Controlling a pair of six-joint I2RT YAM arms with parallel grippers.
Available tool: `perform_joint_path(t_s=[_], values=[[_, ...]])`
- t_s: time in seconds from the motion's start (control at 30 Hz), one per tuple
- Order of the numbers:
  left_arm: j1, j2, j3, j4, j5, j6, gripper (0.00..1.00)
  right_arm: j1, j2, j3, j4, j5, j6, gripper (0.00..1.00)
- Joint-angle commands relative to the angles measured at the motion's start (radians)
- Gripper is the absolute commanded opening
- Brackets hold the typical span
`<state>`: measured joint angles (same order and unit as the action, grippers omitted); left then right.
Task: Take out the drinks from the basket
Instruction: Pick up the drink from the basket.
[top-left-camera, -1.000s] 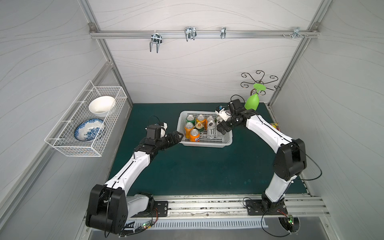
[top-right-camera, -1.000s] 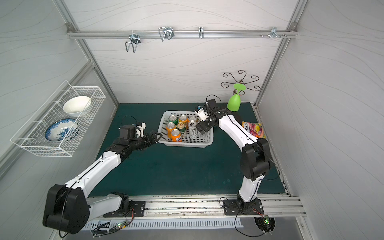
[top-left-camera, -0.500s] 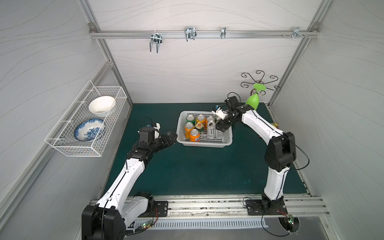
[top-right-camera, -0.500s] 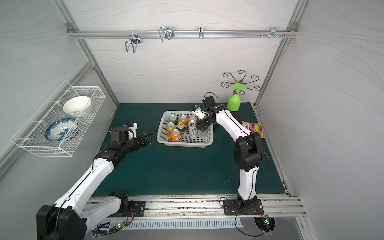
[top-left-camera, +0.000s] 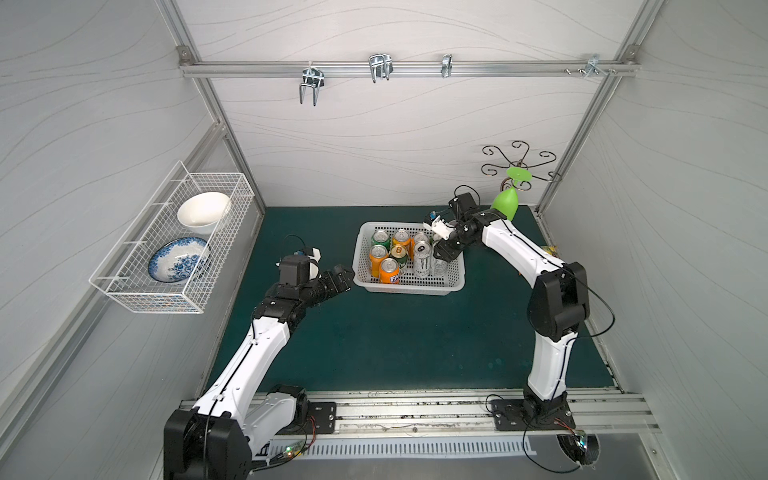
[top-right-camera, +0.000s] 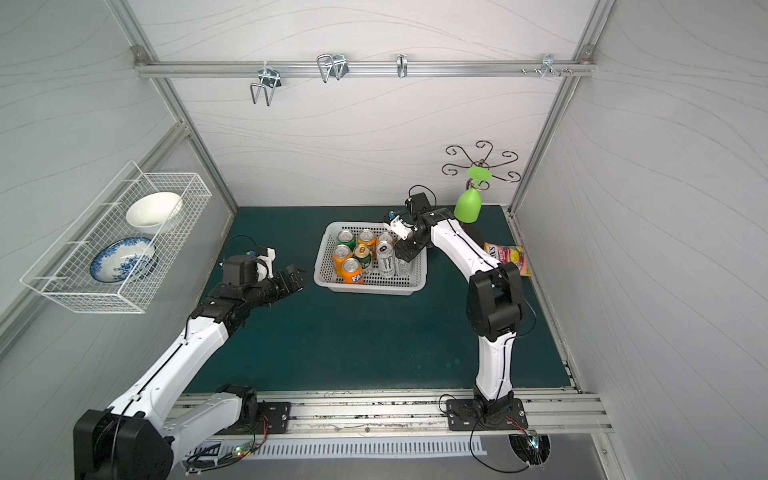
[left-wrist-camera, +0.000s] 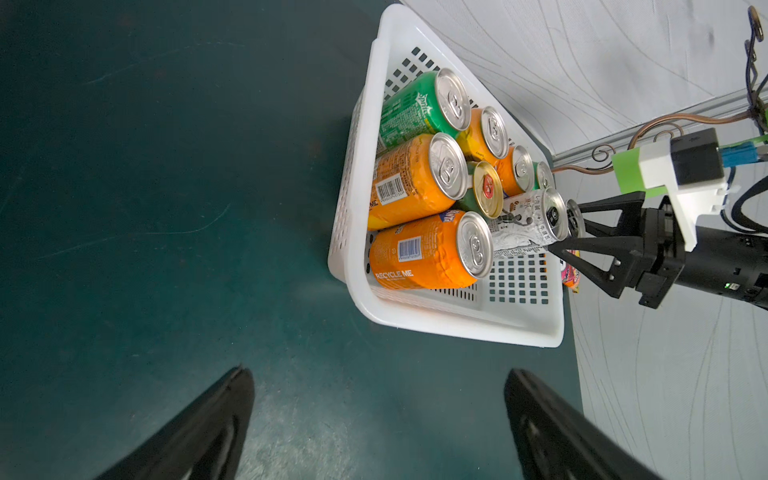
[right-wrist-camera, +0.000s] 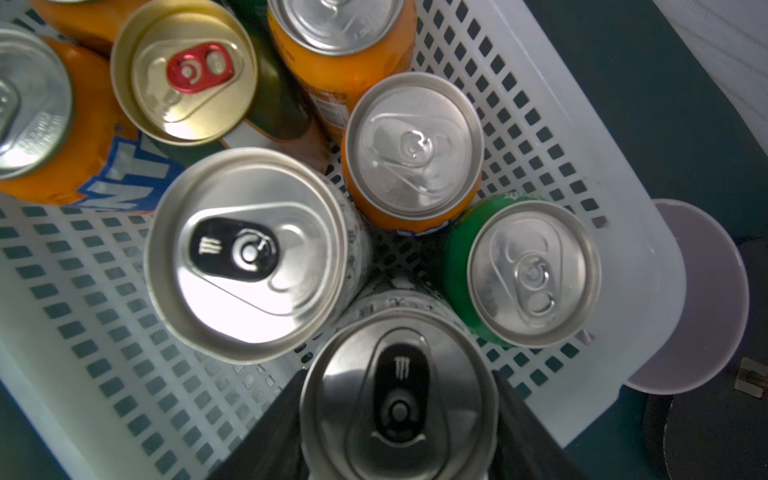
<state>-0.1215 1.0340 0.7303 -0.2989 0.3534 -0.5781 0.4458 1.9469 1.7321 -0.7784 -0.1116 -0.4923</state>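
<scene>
aluminium rail (top-left-camera: 415, 409) along front edge | dark green mat (top-left-camera: 395, 345), white panel walls (top-left-camera: 395, 145) on three sides | left gripper (top-left-camera: 345, 275) spread wide, empty, just beside basket | basket (top-left-camera: 409, 289) toward back of mat, long axis parallel to back wall | drinks (top-left-camera: 390, 270) inside, upright, tops up | right gripper (top-left-camera: 441, 253) straddles Monster can (right-wrist-camera: 399, 395), grip cannot be told
</scene>
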Motion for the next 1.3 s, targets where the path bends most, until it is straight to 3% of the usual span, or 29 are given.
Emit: perform_joint_path(t_s=[0.0, 0.13, 0.6, 0.9, 1.27], values=[[0.004, -0.007, 0.001, 0.021, -0.009, 0.018, 0.98, 0.001, -0.062, -0.046, 0.025, -0.006, 0.033, 0.53], [0.005, -0.008, 0.000, 0.021, -0.009, 0.019, 0.99, 0.001, -0.118, -0.072, 0.060, -0.008, 0.067, 0.46], [0.007, -0.017, -0.008, 0.023, -0.021, 0.021, 0.99, 0.001, -0.255, -0.062, 0.025, 0.032, 0.174, 0.43], [0.018, -0.012, 0.001, 0.019, -0.016, 0.029, 0.99, 0.004, -0.395, 0.001, -0.084, -0.007, 0.261, 0.41], [0.031, -0.011, 0.001, 0.023, 0.002, 0.030, 0.99, 0.104, -0.575, 0.004, -0.220, 0.075, 0.318, 0.41]])
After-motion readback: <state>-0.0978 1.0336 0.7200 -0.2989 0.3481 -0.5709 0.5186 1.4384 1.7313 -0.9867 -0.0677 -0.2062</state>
